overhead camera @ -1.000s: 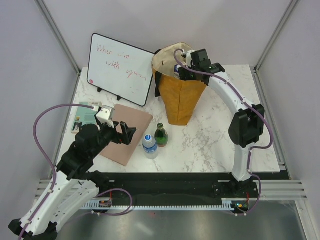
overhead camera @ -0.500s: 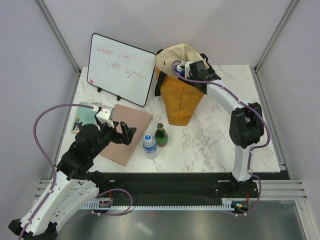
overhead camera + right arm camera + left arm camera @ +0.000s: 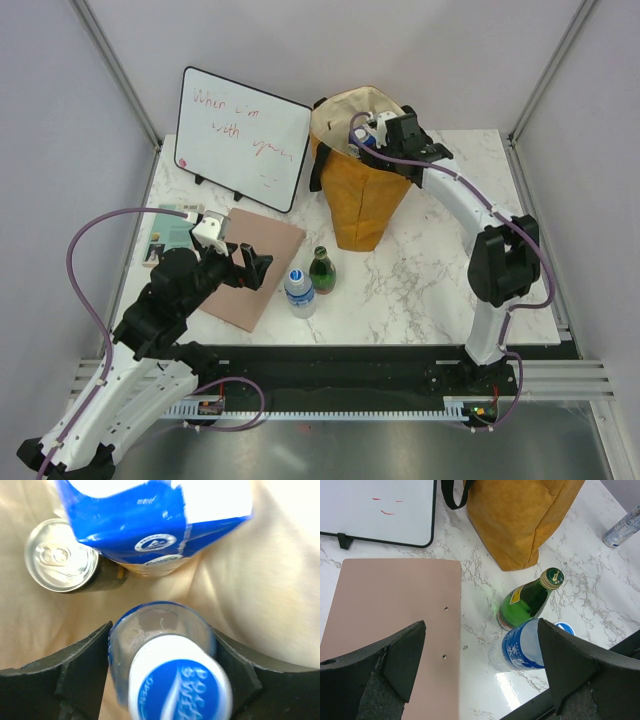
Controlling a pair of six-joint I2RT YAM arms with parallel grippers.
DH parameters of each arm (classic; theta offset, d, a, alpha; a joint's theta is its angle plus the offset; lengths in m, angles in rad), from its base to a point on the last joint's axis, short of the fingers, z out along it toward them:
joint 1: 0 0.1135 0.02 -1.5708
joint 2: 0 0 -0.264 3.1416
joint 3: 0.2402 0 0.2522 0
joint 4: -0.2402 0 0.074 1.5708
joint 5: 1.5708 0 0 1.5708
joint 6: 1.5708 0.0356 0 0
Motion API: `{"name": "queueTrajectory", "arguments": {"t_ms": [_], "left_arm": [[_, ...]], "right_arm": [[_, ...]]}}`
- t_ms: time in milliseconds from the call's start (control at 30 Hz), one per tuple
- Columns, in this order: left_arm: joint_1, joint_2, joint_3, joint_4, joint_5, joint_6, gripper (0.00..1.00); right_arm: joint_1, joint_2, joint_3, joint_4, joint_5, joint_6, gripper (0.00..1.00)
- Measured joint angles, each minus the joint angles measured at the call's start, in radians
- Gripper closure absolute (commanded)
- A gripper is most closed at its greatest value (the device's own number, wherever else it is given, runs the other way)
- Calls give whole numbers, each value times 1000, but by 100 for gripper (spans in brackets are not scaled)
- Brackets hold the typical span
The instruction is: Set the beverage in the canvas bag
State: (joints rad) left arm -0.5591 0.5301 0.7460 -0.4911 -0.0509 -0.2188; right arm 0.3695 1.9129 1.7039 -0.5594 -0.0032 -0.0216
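The mustard-brown canvas bag [image 3: 362, 205] stands upright at the back of the table. My right gripper [image 3: 370, 134] reaches into its open mouth. In the right wrist view it [image 3: 162, 652] is opening around a clear bottle with a blue-and-white cap [image 3: 175, 680], over the cream lining [image 3: 272, 580]. A silver can [image 3: 61, 561] and a blue-and-white carton [image 3: 155, 520] lie below it inside the bag. My left gripper [image 3: 258, 268] is open and empty over the table. A green glass bottle [image 3: 527, 600] and a blue-labelled water bottle [image 3: 522, 650] stand beside it.
A whiteboard [image 3: 240, 135] leans at the back left. A pink board [image 3: 255, 265] and a teal book [image 3: 170, 232] lie under the left arm. A silver-blue can [image 3: 622, 527] lies on the marble table [image 3: 440, 270] right of the bag.
My right gripper has shifted a little and dipped into the bag's mouth with the bottle, and the bag's rim has moved with it. The left arm has not moved.
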Motion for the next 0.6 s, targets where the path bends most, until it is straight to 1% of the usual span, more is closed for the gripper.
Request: {"name": "queueTrajectory", "arguments": {"t_ms": [133,333,600], "left_arm": [[0,0,0,0,0,0,0],[0,0,0,0,0,0,0],[0,0,0,0,0,0,0]], "right_arm": [[0,-47,12,-5,28,0,21],[0,-93,90,-40,64,12,21],[0,-140,193,-114,81,66,21]]}}
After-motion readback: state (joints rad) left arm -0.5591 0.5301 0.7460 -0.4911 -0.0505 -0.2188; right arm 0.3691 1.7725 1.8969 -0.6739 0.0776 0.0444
